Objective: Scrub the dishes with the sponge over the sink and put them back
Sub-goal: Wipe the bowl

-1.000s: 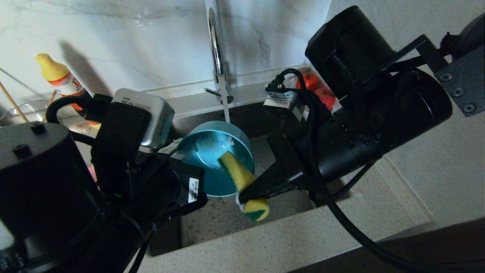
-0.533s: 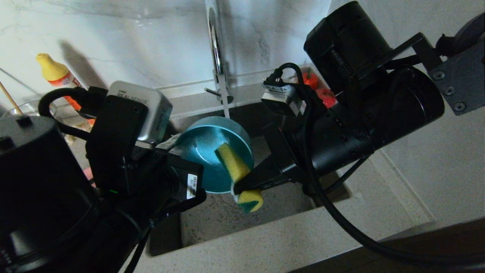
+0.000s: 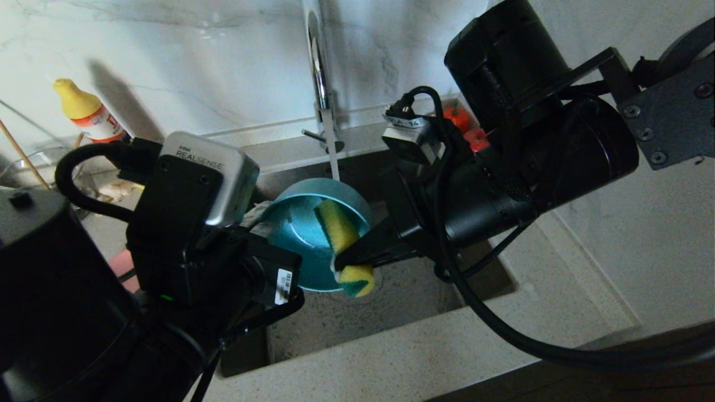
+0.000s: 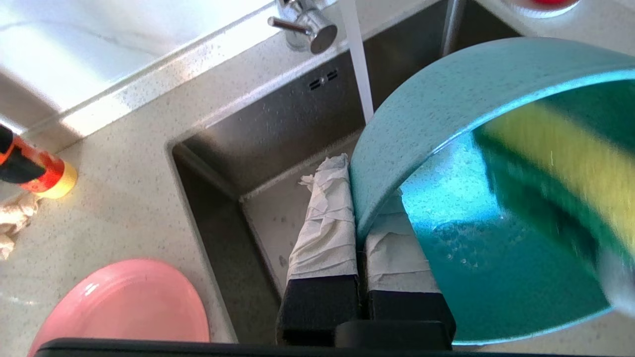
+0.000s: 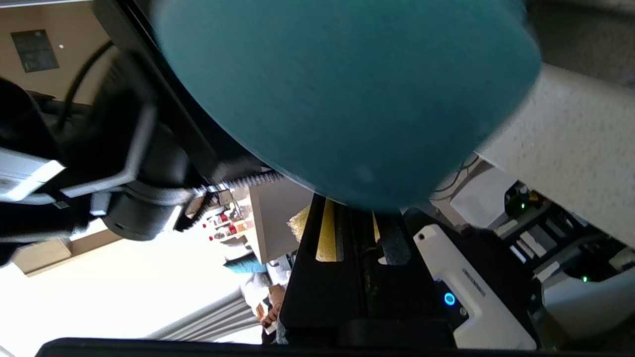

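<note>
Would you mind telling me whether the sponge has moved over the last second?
Yes. In the head view the sponge, clamped in the right gripper, has slid up across the bowl, away from the counter edge and toward the tap.

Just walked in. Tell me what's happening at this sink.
The left gripper holds the teal bowl by its rim, tilted over the sink, with the tap running a thin stream behind it. The right gripper is shut on the yellow sponge, pressing it inside the bowl. The pink plate waits on the counter.
</note>
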`<state>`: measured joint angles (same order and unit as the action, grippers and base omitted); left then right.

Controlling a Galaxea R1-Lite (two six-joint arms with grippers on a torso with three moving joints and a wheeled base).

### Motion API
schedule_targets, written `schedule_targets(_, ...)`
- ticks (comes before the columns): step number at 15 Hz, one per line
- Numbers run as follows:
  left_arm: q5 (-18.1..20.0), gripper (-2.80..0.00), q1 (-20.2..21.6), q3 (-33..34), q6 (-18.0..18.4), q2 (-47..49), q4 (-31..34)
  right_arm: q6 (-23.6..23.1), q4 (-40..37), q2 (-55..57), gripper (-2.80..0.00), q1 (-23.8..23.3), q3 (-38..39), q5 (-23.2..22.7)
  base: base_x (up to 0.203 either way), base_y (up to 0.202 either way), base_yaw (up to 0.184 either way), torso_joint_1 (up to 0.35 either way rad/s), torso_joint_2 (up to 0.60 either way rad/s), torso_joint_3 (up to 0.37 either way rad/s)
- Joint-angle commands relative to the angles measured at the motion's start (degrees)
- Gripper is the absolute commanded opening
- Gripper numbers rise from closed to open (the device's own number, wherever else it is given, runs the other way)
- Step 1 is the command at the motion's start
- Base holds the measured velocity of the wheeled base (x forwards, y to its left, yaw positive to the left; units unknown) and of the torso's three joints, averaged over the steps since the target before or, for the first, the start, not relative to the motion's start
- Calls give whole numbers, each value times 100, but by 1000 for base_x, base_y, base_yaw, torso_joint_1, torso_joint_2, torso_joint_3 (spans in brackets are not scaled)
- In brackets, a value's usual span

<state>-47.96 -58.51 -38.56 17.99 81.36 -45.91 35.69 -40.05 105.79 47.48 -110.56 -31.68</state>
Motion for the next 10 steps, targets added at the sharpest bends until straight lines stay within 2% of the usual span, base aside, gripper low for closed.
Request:
schedule_targets(1,-26,-280,-29,99,8,3,-23,17,99,-25,-280,-2,-2,-13,0,0,0,0,0,0)
schedule_targets(7,-29,-280,-20,86,-24,12,-32,8,170,-192,-280,-81,-1,-5,0,0,0,0,0,0)
schedule_targets(10,-29,-280,-20,0,-24,-6,-32,17,-61,-252,-280,-81,76,-21,0,0,0,0,0,0)
